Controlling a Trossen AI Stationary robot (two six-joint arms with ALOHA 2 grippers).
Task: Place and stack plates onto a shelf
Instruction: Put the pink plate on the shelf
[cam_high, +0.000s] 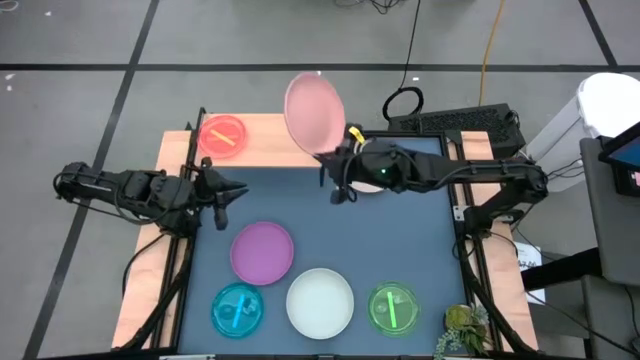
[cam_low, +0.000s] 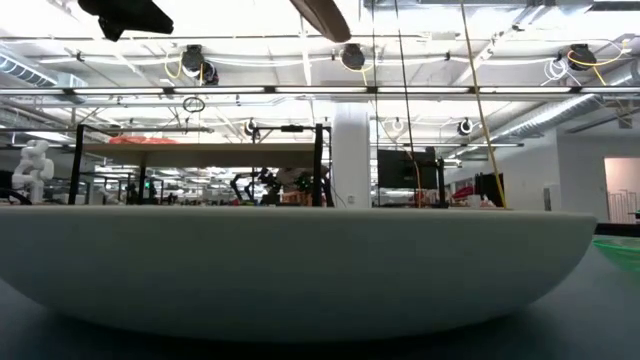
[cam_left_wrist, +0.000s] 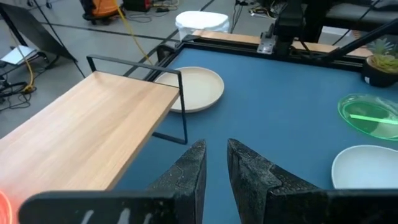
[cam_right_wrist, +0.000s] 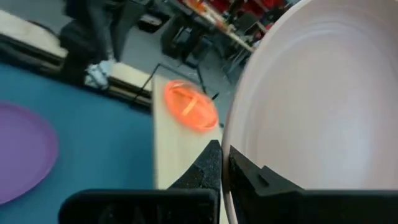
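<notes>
My right gripper (cam_high: 330, 160) is shut on the pink plate (cam_high: 312, 108), raised on edge over the right end of the light-wood shelf (cam_high: 265, 140). A small orange translucent plate (cam_high: 222, 135) lies flat on the shelf's left part. My left gripper (cam_high: 228, 195) hovers over the blue mat just near of the shelf, its fingers a little apart and empty (cam_left_wrist: 216, 155). The cream plate (cam_left_wrist: 199, 87) lies flat by the shelf's right end, mostly under my right arm in the high view. Purple (cam_high: 262, 252), cyan (cam_high: 238, 308), pale white (cam_high: 320, 302) and green (cam_high: 393, 308) plates lie flat near the near edge. My right gripper pinches the pink plate's lower rim (cam_right_wrist: 229, 134) between its two fingers (cam_right_wrist: 208, 165), one finger on each face. The fingers come level from the table's right. The plate is lifted clear and stands steeply tilted, rising above the fingers.
The shelf (cam_left_wrist: 93, 118) stands on thin black legs (cam_left_wrist: 183, 106) at the far left of the mat. The pale white plate (cam_low: 300, 270) fills the low view's foreground. A small plant (cam_high: 462, 325) sits at the near right corner. Bare blue mat lies in the middle (cam_high: 400, 240).
</notes>
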